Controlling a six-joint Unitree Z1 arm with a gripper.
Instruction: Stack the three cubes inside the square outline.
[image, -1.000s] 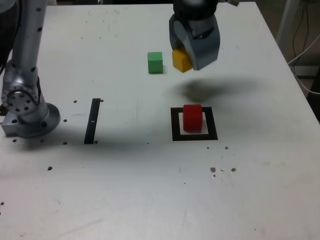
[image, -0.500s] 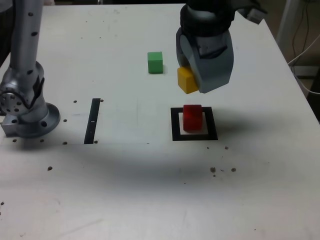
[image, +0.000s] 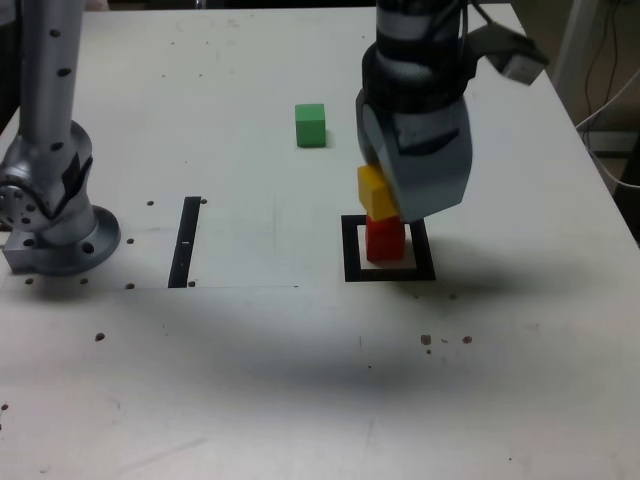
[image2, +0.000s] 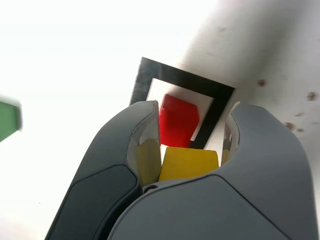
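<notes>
The gripper (image2: 191, 150) of a robot arm (image: 420, 50) has its fingers clamped on the yellow cube (image2: 189, 163), one finger to either side of it, over a white table (image: 250, 380). In the exterior view, the yellow cube overlaps the upper part of the red cube (image: 385, 242); whether the two touch, this onlooker cannot tell. The red cube sits inside the black square (image: 353, 262), on its pale centre. Farther out, toward the exterior view's left and top, the green cube (image: 310, 126) rests alone on the table. A narrow black strip (image: 184, 243) lies between the square and the arm's base (image: 65, 245).
</notes>
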